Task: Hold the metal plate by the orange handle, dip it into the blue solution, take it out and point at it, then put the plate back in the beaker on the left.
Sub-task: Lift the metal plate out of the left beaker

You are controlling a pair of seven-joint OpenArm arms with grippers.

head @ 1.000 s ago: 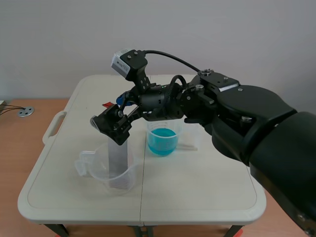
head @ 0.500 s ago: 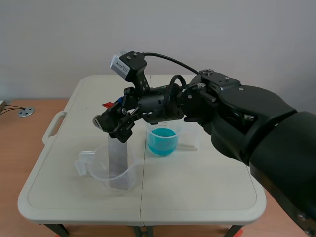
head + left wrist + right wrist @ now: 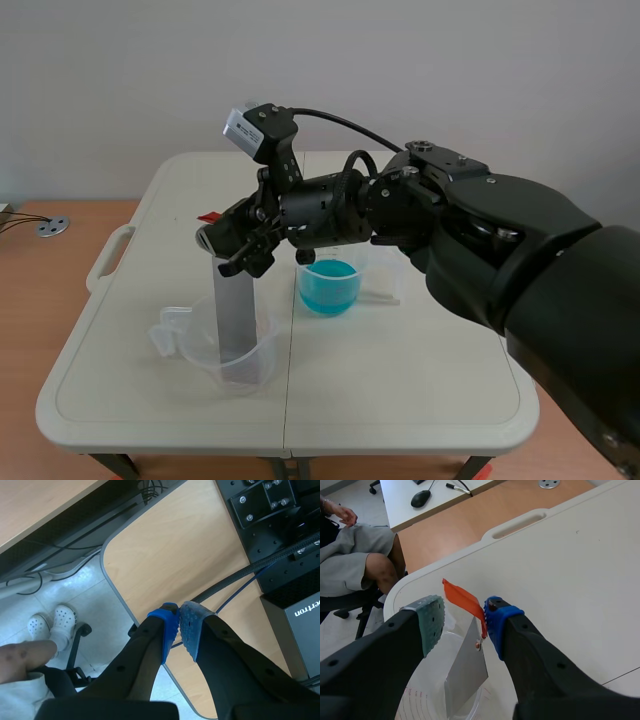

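Two right jaws stand open around the orange handle (image 3: 461, 596), which lies just beside the blue pad (image 3: 495, 618), with free room toward the green pad (image 3: 431, 621). Below, the grey plate (image 3: 467, 672) leans in the left beaker (image 3: 190, 342), on the table's (image 3: 400, 370) near left, short of its edge; the blue solution (image 3: 328, 283) stands to its right. Only the left wrist view shows the left jaws, closed on nothing.

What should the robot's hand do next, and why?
Probably shut the right gripper on the orange handle. Its fingers are open with the handle between them, close to the blue pad. The metal plate stands in the clear beaker, not yet in the blue solution.
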